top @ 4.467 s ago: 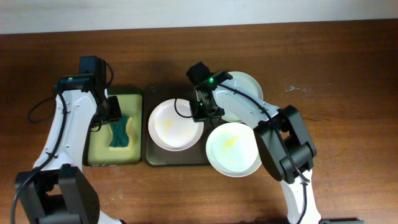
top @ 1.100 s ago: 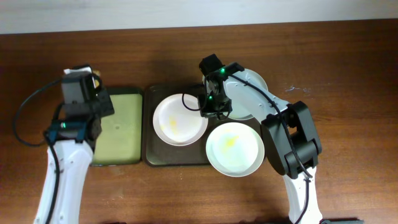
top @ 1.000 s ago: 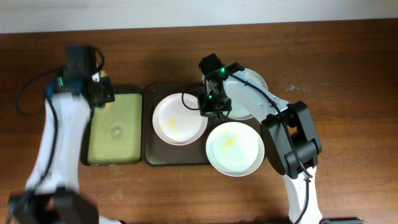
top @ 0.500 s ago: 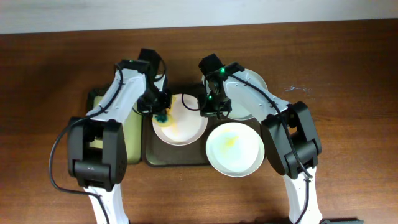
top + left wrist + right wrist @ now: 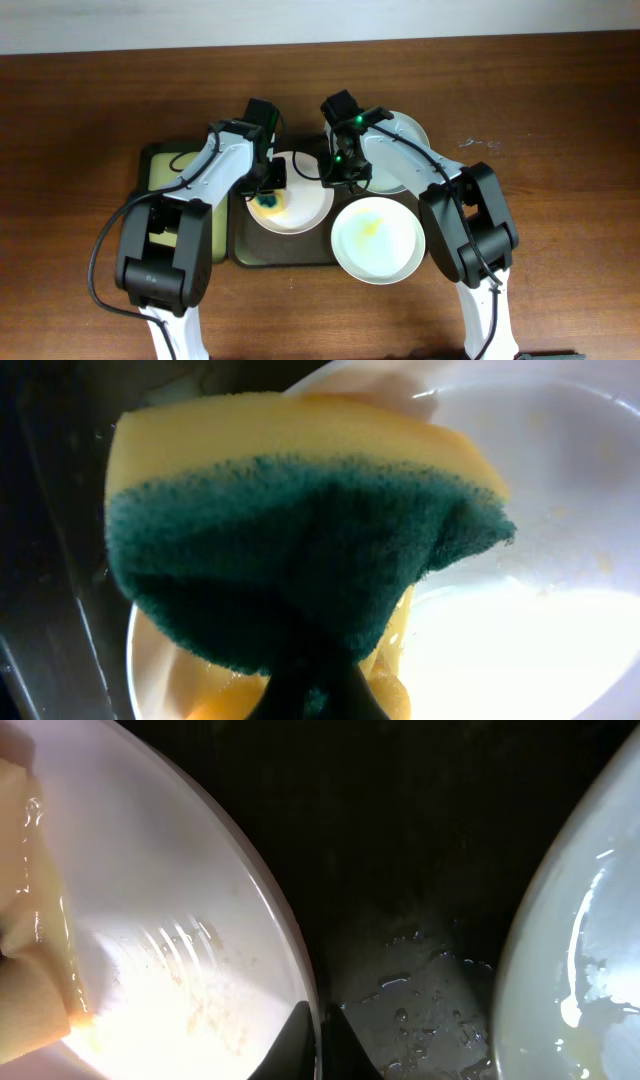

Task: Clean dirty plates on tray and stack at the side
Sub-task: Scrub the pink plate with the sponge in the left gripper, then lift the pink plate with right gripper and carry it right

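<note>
A white plate (image 5: pixel 298 200) with a yellow smear lies on the dark tray (image 5: pixel 285 252). My left gripper (image 5: pixel 268 192) is shut on a yellow-and-green sponge (image 5: pixel 300 530) and presses it on this plate's left part (image 5: pixel 530 620). My right gripper (image 5: pixel 339 177) is shut on the plate's right rim, with its fingers (image 5: pixel 320 1042) pinching the edge (image 5: pixel 150 920). A second white plate (image 5: pixel 378 238) with a yellow smear sits at the tray's front right. The pale grey-blue plate (image 5: pixel 402 150) lies at the back right and also shows in the right wrist view (image 5: pixel 585 920).
A smaller black tray with yellow lining (image 5: pixel 165 165) stands left of the dark tray, partly under my left arm. The dark tray's surface (image 5: pixel 410 880) is wet between the plates. Brown table (image 5: pixel 560 150) lies all round.
My left arm lifted the sponge off the small tray and carried it right onto the white plate, then slid it slightly right. My right gripper has kept its hold on the rim.
</note>
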Available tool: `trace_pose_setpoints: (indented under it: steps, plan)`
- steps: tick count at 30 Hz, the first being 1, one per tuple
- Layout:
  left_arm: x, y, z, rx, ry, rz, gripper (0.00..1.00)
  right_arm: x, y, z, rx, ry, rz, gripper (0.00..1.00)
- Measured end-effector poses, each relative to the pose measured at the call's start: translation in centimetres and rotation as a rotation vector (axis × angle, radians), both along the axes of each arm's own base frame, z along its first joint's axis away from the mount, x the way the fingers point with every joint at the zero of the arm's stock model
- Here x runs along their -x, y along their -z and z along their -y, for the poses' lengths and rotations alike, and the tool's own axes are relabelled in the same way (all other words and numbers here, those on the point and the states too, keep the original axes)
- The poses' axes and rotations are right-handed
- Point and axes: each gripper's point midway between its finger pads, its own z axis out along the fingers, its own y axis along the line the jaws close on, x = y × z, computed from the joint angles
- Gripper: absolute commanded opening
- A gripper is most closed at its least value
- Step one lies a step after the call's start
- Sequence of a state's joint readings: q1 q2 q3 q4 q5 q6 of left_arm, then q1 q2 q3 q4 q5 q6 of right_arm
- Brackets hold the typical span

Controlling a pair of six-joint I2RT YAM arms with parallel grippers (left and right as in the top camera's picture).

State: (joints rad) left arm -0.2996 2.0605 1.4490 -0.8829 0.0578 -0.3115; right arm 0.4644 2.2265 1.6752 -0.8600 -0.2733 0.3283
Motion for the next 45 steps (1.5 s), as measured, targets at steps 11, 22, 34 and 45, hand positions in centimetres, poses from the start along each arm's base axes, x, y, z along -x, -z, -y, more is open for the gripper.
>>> trace_pose_setpoints:
  steps: [11, 22, 34, 45]
  plan:
    - [4.8, 0.0, 5.0, 0.323, 0.208, -0.172, 0.0, 0.2, 0.2, 0.2, -0.001, -0.015, -0.005, 0.04]
    - [1.8, -17.9, -10.5, 0.223, -0.147, 0.125, 0.0, 0.7, -0.1, -0.9, -0.044, -0.025, -0.02, 0.4]
    - [5.9, -3.0, -16.7, -0.235, -0.328, 0.047, 0.0, 1.7, -2.3, -1.1, -0.006, -0.026, -0.067, 0.04]
    - [10.4, -8.6, -22.9, -0.329, -0.675, 0.254, 0.0, -2.4, -14.9, -10.6, 0.044, -0.049, 0.441, 0.04]
